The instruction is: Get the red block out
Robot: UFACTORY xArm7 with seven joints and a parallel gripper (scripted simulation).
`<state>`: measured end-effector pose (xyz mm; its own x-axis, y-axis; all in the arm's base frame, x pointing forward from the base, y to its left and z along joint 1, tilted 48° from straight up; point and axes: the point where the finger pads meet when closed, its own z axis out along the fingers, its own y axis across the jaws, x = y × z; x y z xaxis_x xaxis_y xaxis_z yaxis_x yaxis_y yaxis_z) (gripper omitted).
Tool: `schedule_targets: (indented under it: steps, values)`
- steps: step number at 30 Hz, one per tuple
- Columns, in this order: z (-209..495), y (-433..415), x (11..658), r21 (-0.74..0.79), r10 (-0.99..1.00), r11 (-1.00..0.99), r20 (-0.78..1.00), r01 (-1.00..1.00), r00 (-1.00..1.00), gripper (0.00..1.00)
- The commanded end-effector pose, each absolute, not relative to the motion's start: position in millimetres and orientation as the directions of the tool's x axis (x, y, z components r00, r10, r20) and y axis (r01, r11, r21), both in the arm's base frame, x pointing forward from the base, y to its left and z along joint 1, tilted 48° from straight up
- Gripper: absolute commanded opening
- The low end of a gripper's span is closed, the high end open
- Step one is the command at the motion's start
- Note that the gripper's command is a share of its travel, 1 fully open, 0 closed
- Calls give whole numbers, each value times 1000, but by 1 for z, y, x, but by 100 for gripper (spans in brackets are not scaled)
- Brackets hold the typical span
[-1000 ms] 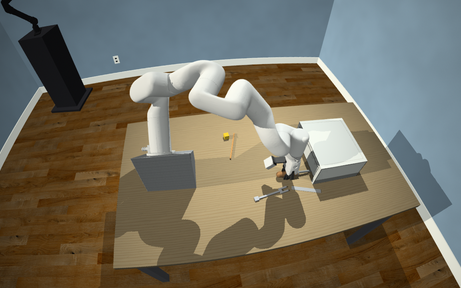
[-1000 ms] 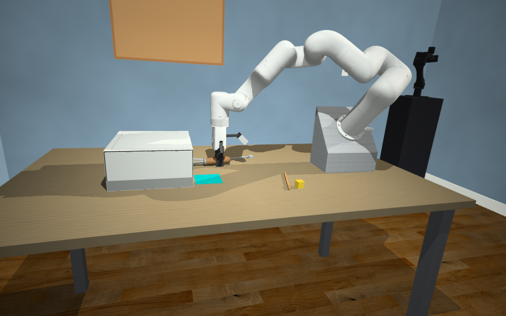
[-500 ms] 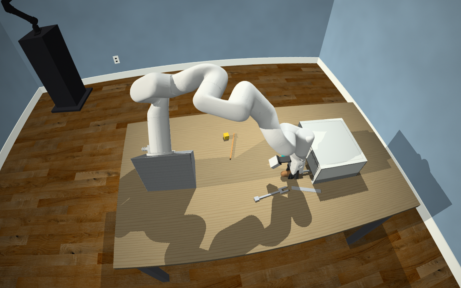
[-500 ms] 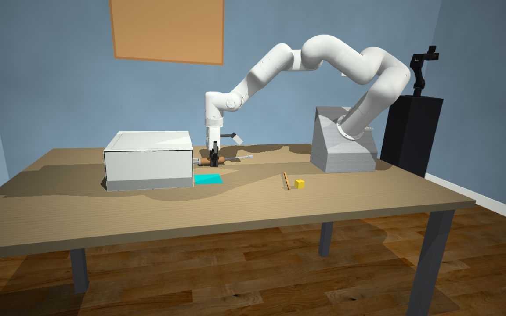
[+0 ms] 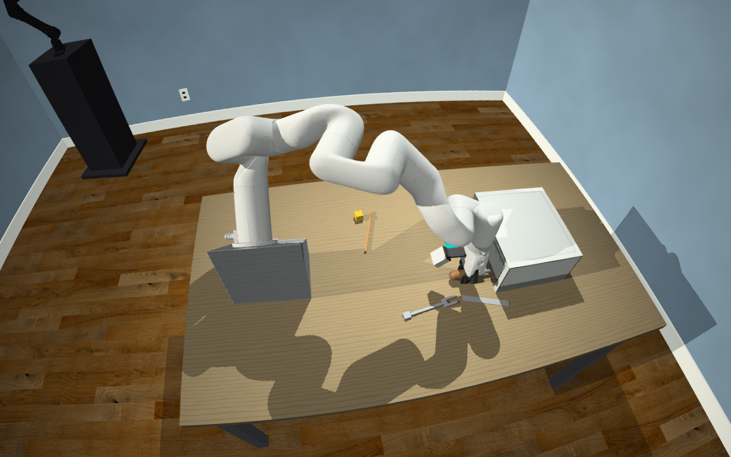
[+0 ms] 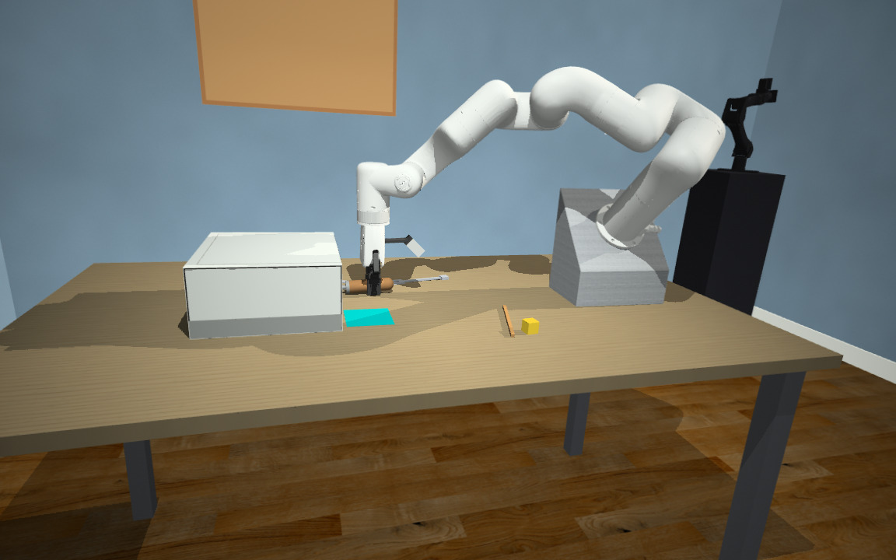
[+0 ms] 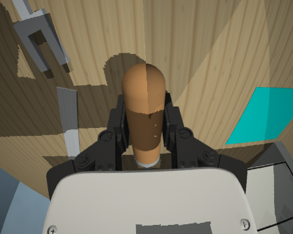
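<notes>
Cabinet (image 6: 262,292), unlabelled, beside gripper (image 7: 144,127) clamping wooden handle (image 7: 144,100).

A yellow cube (image 5: 358,215) and a pencil (image 5: 367,233) lie side by side, well apart from the claw. A forked grey tool (image 5: 429,308) and a flat grey strip (image 5: 484,299) lie near it on the table (image 5: 254,369).

No text, label, brand, number or sign can be read in any of the three views. The flat orange-brown board (image 6: 296,53) on the blue wall at the upper left of the exterior view is blank, and the small white wall plate (image 5: 184,94) at the upper left of the top view carries no legible marking.
</notes>
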<state>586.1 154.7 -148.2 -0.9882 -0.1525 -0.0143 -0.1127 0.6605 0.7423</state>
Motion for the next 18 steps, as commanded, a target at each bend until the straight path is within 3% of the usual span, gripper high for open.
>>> schedule_targets:
  steps: [1,18]
  values:
    - [-147,153,591,741,-148,662,-18,-113,-989,0]
    - [-147,153,594,741,-148,662,-18,-113,-989,0]
